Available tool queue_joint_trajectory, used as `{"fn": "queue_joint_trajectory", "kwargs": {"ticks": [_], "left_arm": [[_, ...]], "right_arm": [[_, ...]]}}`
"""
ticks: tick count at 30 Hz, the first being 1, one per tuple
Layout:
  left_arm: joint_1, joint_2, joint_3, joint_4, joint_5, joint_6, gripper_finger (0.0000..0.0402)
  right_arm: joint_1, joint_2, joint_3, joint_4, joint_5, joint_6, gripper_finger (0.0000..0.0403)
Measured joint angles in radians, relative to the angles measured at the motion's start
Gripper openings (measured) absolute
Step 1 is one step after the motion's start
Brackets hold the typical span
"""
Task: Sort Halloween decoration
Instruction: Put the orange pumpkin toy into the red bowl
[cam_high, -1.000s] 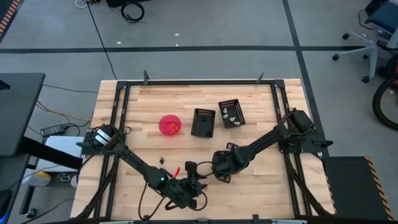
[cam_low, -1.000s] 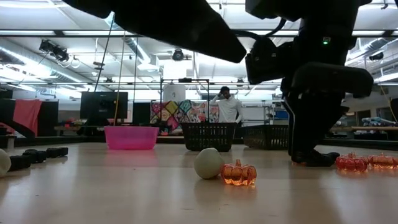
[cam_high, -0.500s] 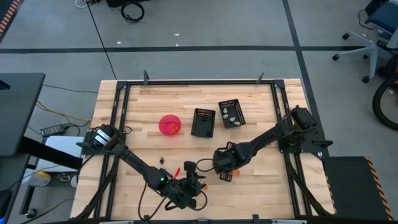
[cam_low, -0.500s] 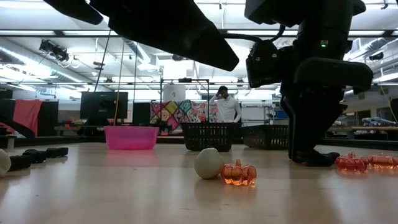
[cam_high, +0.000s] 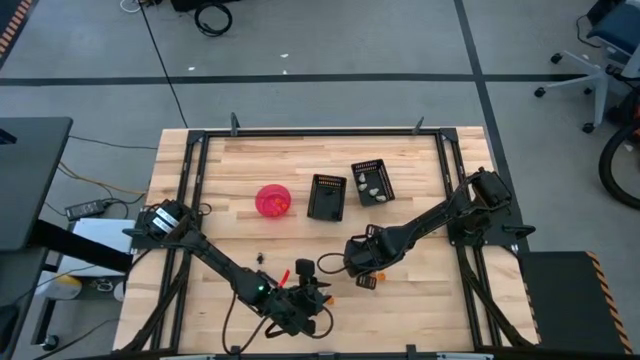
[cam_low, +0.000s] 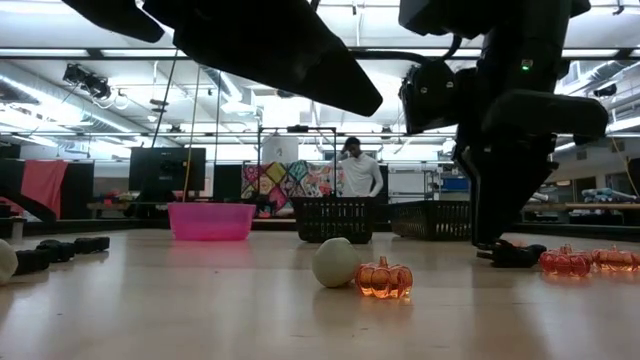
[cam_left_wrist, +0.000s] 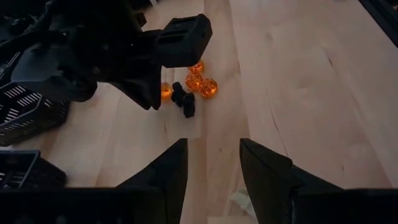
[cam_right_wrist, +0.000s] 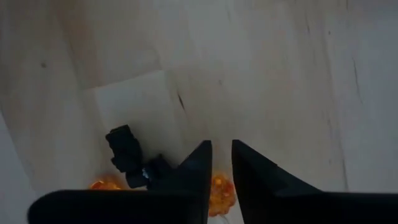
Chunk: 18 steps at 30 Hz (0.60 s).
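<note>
The Halloween decoration lies scattered over the wooden table: orange pumpkins, a pale ball and black trinkets. My right gripper is partly open, pointing down just above the cluster of orange pumpkins and black trinkets right of the table's middle. One orange trinket shows in the slit between its fingers. My left gripper is partly open near the table's front edge. My right gripper points down at the cluster. An orange trinket shows in the narrow slit between its fingers. I cannot tell whether the fingers touch it or whether it lies on the table below them.
A pink bowl and two black slotted baskets stand in the far half of the table; the right basket holds pale trinkets. A black trinket lies alone on the left. A person stands in the room behind.
My right gripper has risen a little off the table, clear of the black trinket beside it. The trinkets on the table lie where they were.
</note>
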Motion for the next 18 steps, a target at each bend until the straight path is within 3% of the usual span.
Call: {"fn": "queue_joint_trajectory", "kwargs": {"ticks": [8,18], "left_arm": [[0.000,0.000,0.000,-0.008,0.000,-0.005,0.0153],[0.002,0.000,0.000,-0.009,0.000,-0.004,0.0153]], "right_arm": [[0.000,-0.034,0.001,-0.049,0.011,-0.037,0.0057],[0.068,-0.141,0.002,-0.116,-0.064,-0.508,0.0118]]}}
